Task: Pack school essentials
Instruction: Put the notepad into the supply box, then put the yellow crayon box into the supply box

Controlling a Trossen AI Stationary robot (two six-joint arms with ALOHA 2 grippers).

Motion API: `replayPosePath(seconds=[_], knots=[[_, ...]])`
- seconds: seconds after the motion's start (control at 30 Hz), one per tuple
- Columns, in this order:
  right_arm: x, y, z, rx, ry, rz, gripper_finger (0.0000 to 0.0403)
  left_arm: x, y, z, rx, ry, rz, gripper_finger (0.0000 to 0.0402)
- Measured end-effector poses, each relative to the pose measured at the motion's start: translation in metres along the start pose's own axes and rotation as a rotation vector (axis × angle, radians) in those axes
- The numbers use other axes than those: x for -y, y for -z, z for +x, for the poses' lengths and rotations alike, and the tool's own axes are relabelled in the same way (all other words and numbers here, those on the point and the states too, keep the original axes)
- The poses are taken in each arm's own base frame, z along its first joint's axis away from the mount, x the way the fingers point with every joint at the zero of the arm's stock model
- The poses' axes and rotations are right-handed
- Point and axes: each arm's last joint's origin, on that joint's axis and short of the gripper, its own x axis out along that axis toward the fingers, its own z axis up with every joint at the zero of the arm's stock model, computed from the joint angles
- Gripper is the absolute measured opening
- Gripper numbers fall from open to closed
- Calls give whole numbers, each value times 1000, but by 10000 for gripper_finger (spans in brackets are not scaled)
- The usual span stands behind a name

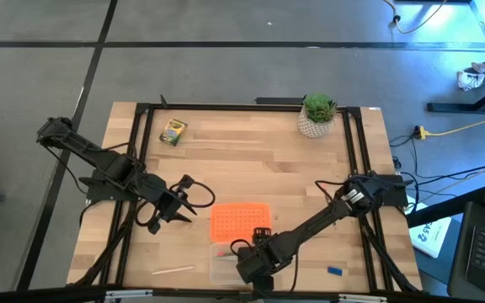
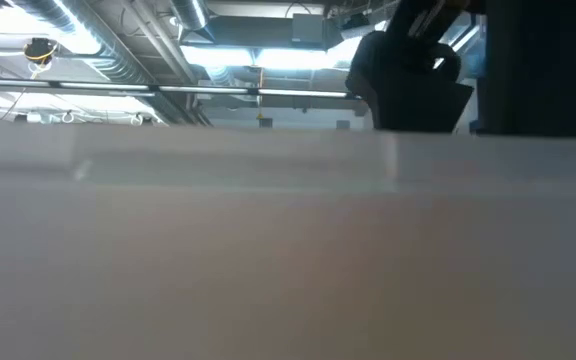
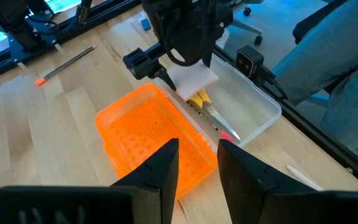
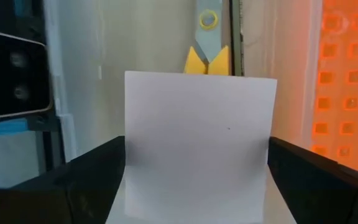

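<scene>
Pale pink pad (image 4: pixel 199 146) sits between the fingers of the right pincer (image 4: pixel 197 180), held by its side edges w/ the fingers spread wide to span it. Pad hangs directly over the clear case (image 3: pixel 253 109), just above the yellow-handled scissors (image 3: pixel 209 111) already lying inside. So the relation that matters: the drop spot is straight below the pad, no sideways travel needed as far as I can judge, only a lowering and a release. Scissors' long axis runs along the case's length, w/ a thin pink-tipped pen or pencil (image 3: pixel 221 129) alongside, so the pad would land flat on top of them.

Orange lid (image 1: pixel 241 222) lies flat on the surface, touching the case on its far side. Left pincer (image 3: pixel 197 168) hovers near the lid's other side, fingers narrow w/ a small gap, nothing in them; it's farther from the case than the right one and looks to be waiting.

Rest, relative to the case: a thin stick (image 1: pixel 173 271) to the left-arm side, a tiny blue piece (image 1: pixel 335 271) to the right-arm side, crayon box (image 1: pixel 173 132) well apart at the far left corner, by a potted plant (image 1: pixel 317 114) at the far right.

Hard to tell: low view is nearly all blocked by a blurred pale wall up close. Right arm hides most of the case from above; gap betw. pad and scissors unclear.
</scene>
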Motion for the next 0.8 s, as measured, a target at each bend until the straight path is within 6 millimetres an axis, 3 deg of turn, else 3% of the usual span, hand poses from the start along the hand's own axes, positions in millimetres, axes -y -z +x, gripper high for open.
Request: replayPosePath(seconds=[0.23,0.8], knots=[[1,1,0,-8,24,64,398,0,0,0,0,0,0,104],[1,1,0,-27,-24,5,398,0,0,0,0,0,0,104]])
